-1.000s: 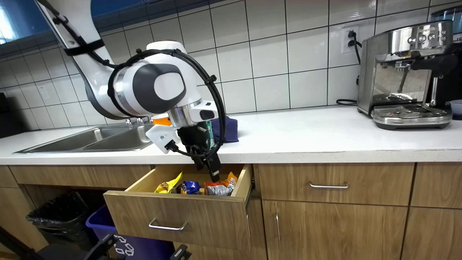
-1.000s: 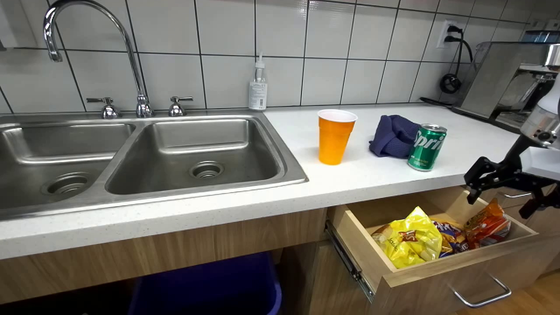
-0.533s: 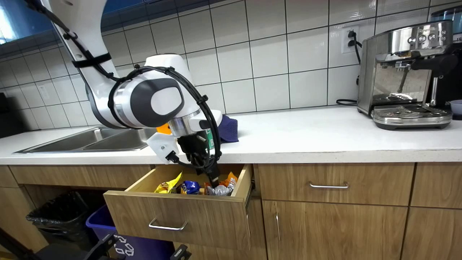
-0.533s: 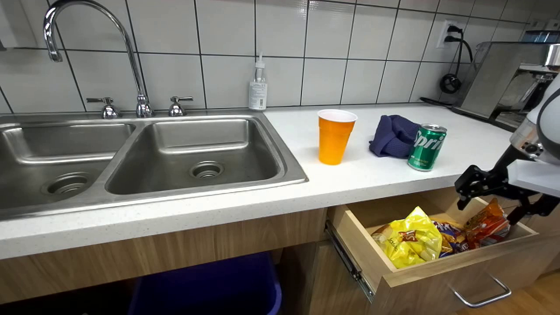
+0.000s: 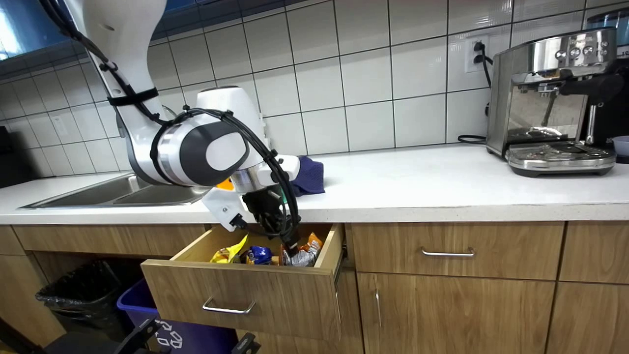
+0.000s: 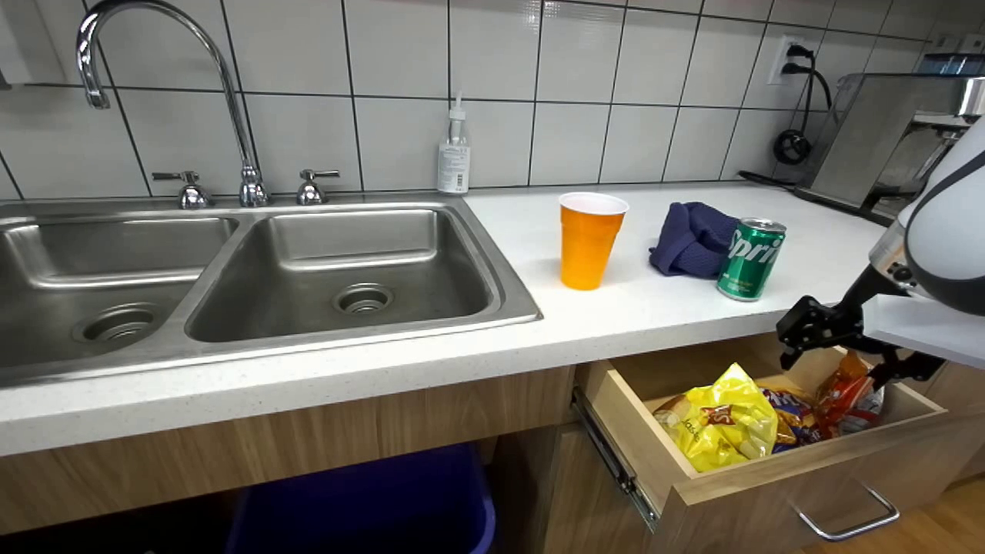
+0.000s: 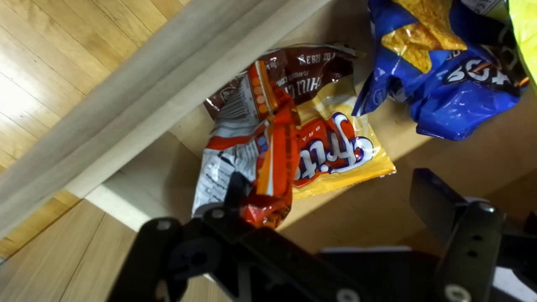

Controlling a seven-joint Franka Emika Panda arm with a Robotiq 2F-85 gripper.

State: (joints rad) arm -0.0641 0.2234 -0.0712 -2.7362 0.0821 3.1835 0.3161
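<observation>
In the wrist view the gripper comes in from the bottom edge, its two fingers spread wide apart. The finger on the picture's left overlaps the near end of an orange-and-silver snack bag; whether they touch I cannot tell. Small print on the bag's silver side is too blurred to read. Ahead of the gap between the fingers, partly covered by that bag, lies a yellow-and-brown bag: upside down, it shows "Frit" before the lettering is hidden, and "CHILI" and "1 OZ (28.3 g)" on its brown end. Farther ahead and to the right is a blue bag printed with chips, its white lettering only partly legible, with a bright yellow bag at its edge.

In an exterior view the white arm drops from the upper left and bends at the wrist, aiming the gripper steeply down into the pulled-out drawer. Below and left of the gripper, a blue bin carries a white recycling symbol.

In an exterior view the fingertips stand apart, the orange-and-silver snack bag just below and between them. The bright yellow bag, lower left of the gripper, reads "aste"; on the counter, upper left, a green can reads "Spri", beside a purple cloth.
</observation>
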